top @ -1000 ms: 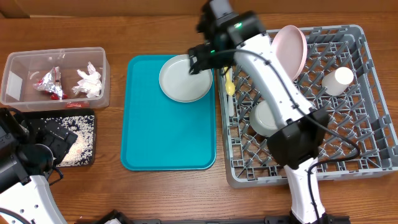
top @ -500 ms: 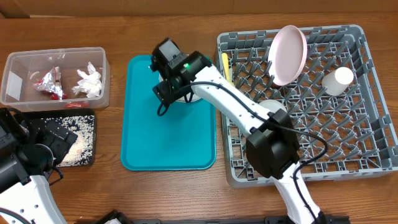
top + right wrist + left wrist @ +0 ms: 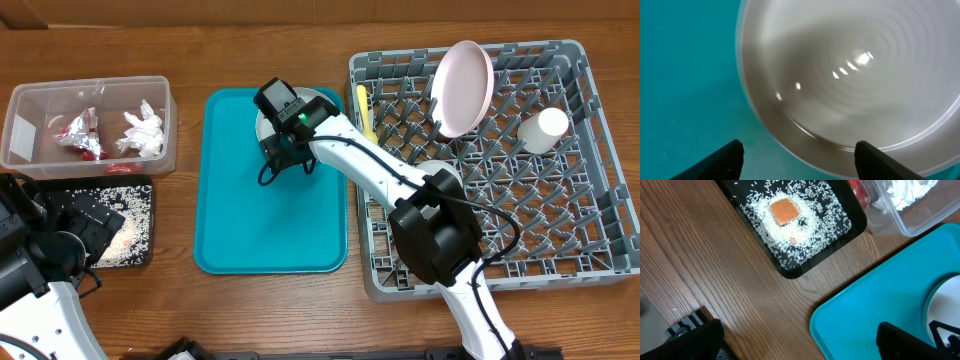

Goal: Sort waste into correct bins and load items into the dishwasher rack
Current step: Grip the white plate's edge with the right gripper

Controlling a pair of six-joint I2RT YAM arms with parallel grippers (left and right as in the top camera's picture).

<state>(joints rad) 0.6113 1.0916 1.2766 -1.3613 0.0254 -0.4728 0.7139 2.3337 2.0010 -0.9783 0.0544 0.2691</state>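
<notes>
The grey plate [image 3: 322, 100] lies at the far end of the teal tray [image 3: 270, 230]. My right gripper [image 3: 285, 150] hangs low over its near-left rim. In the right wrist view the jaws [image 3: 805, 165] are open. One finger is over the teal surface, the other over the plate [image 3: 850, 75], and the rim runs between them. The dishwasher rack [image 3: 600, 250] holds the pink plate [image 3: 465, 85] on edge, a white cup [image 3: 543, 130] and a yellow spoon [image 3: 367, 115]. My left gripper [image 3: 802, 342] is wide open over bare wood beside the teal tray, holding nothing.
The clear tub [image 3: 90, 85] at far left holds tissue [image 3: 143, 130] and red-and-white packets [image 3: 80, 135]. In front of it, the black tray [image 3: 140, 195] carries rice grains and an orange cube [image 3: 785, 211]. A grey bowl [image 3: 443, 173] in the rack is partly hidden by my right arm.
My right arm swung left from the rack side and came down low at the grey plate on the teal tray, its jaws narrowing slightly. The left arm has not moved.
</notes>
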